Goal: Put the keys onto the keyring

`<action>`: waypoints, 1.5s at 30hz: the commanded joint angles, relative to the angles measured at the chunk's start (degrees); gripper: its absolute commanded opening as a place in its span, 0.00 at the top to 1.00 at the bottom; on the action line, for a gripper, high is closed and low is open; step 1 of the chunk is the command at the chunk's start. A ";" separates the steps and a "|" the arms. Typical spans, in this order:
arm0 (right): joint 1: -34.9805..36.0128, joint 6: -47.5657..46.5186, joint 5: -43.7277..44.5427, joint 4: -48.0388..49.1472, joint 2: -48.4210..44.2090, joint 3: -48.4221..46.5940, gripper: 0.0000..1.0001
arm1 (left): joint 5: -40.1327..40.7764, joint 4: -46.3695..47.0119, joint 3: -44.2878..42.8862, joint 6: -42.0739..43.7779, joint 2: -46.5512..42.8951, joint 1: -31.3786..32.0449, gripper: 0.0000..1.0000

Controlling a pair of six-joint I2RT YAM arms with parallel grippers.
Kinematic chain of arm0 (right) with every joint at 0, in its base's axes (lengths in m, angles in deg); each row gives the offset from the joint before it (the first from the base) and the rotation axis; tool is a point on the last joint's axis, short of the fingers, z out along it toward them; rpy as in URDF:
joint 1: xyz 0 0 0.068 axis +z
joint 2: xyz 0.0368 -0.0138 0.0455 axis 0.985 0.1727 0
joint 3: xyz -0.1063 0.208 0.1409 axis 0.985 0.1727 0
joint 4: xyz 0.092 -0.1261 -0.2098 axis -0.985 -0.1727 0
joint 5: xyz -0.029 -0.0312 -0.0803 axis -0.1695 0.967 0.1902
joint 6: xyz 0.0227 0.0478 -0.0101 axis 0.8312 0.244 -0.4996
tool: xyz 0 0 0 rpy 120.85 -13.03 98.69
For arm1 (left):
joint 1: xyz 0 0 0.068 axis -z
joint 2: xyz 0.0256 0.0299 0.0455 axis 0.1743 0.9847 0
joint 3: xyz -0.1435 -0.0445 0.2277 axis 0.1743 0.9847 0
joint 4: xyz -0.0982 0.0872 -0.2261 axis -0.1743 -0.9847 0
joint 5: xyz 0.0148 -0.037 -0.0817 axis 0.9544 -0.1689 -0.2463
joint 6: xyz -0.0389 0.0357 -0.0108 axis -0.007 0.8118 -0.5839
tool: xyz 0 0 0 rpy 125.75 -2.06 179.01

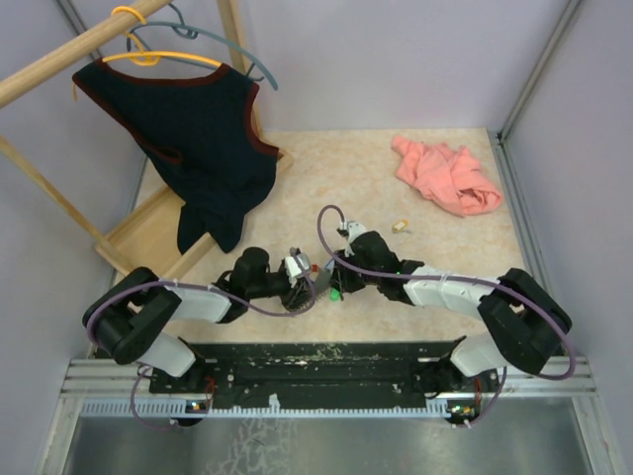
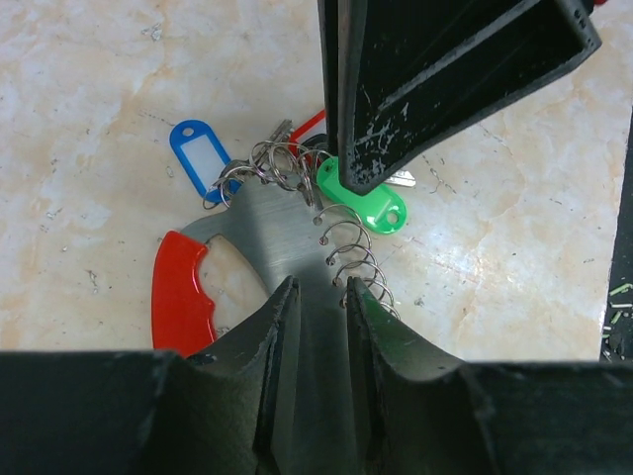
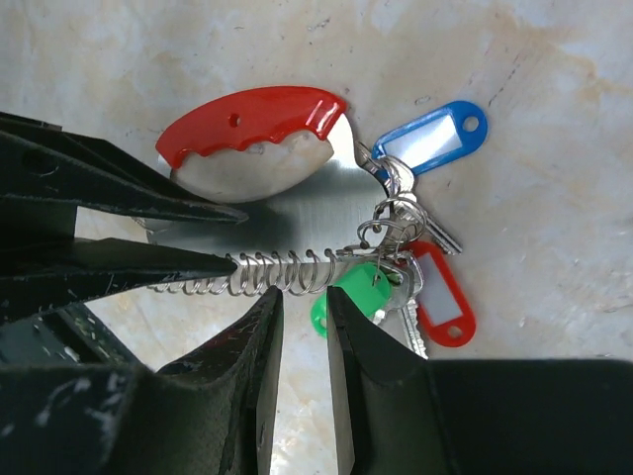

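Observation:
The keyring (image 2: 272, 233) is a brushed steel plate with a red handle (image 3: 252, 119) and a wire coil (image 3: 277, 272) along one edge. It lies low over the table. My left gripper (image 2: 316, 292) is part open around the plate's narrow end. Keys with a blue tag (image 3: 430, 139), a green tag (image 3: 356, 287) and a red tag (image 3: 440, 297) bunch at the coil's far end, their small rings touching it. My right gripper (image 3: 302, 297) hovers just beside the coil's middle, open by a narrow gap, with nothing between its fingers.
A pink cloth (image 1: 445, 176) lies at the back right. A black vest (image 1: 198, 139) hangs from a wooden rack (image 1: 148, 237) at the back left. A small pale object (image 1: 401, 226) sits behind the right arm. Both grippers meet near the table's front middle.

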 commanded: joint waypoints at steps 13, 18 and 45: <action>0.05 16.62 2.22 7.71 7.37 0.56 0.83 | 0.35 -3.81 -2.80 0.39 0.14 0.74 0.69; 0.09 16.51 3.83 5.95 6.90 0.40 0.82 | 0.33 -4.08 -3.03 0.50 0.33 0.82 0.69; -0.12 12.01 -1.99 8.16 5.53 -0.62 1.00 | 1.77 -6.10 -4.22 -1.49 -0.47 1.97 0.70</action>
